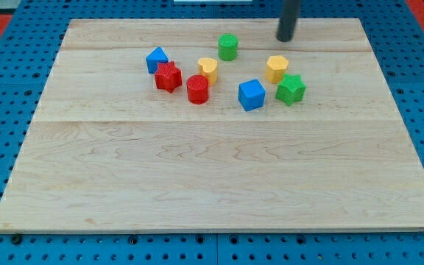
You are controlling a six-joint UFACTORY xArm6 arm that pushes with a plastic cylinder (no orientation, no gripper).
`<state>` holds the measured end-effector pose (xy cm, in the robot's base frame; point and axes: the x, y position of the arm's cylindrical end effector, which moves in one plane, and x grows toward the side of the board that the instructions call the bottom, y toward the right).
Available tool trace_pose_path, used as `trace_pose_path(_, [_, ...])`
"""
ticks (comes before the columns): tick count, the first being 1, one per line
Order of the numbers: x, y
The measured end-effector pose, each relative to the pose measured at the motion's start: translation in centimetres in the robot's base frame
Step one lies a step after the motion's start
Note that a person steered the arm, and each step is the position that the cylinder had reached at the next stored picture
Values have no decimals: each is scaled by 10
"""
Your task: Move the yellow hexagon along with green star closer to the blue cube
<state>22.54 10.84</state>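
The yellow hexagon (pixel 277 68) sits on the wooden board right of centre near the view's top. The green star (pixel 291 89) lies just below and right of it, touching or nearly touching. The blue cube (pixel 251 95) stands to the left of the star, a small gap apart. My tip (pixel 285 39) is at the view's top, above the yellow hexagon and apart from it, touching no block.
A green cylinder (pixel 228 46) stands left of my tip. A yellow block (pixel 208 69), a red cylinder (pixel 197 88), a red star (pixel 168 76) and a second blue block (pixel 157 59) cluster to the left. The board's far edge (pixel 212 20) is close behind my tip.
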Motion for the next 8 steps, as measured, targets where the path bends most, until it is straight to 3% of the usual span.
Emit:
trace_pose_path(1, [-5, -54])
trace_pose_path(2, [42, -72])
trace_pose_path(3, [57, -71])
trace_pose_path(4, [78, 3])
trace_pose_path(5, [140, 25])
trace_pose_path(6, [131, 28])
trace_pose_path(7, [138, 85])
trace_pose_path(8, [217, 108])
